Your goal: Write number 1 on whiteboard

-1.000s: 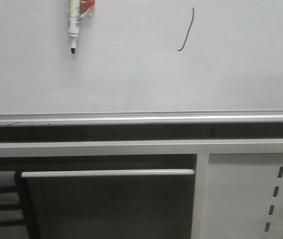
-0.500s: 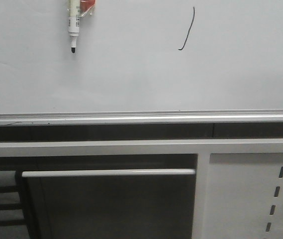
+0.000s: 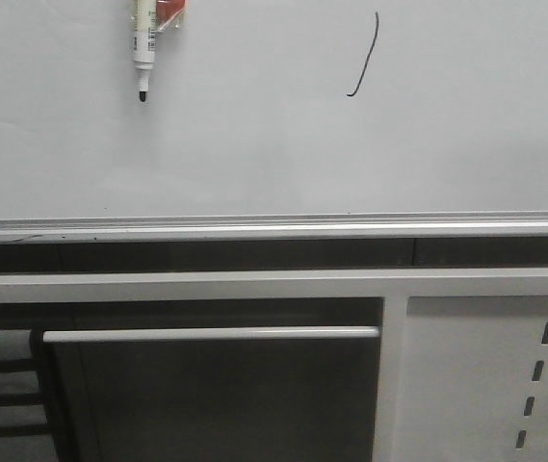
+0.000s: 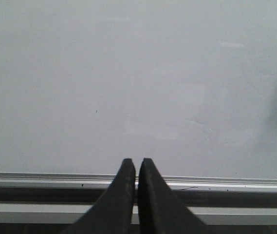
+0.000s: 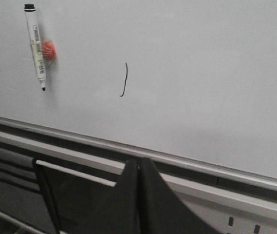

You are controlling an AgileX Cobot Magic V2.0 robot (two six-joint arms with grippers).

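The whiteboard (image 3: 254,144) fills the upper part of the front view, with a silver rail (image 3: 274,229) along its lower edge. The number 1 (image 3: 365,58) is a thin black slanted stroke with a small hook at its foot, and it also shows in the right wrist view (image 5: 124,80). A white marker (image 3: 143,48) with a black tip hangs tip down on the board by a red holder (image 3: 169,12), also in the right wrist view (image 5: 35,46). My left gripper (image 4: 136,162) is shut and empty, below the board. My right gripper (image 5: 138,160) is shut and empty, well below the stroke.
Below the rail runs a pale horizontal frame bar (image 3: 254,285), a white bar handle (image 3: 206,334) over a dark opening, and a white panel with slot holes (image 3: 505,385) at lower right. The board (image 4: 128,73) fills most of the left wrist view.
The front view has shifted very slightly; the stroke and marker stay in place. Nothing else has visibly changed.
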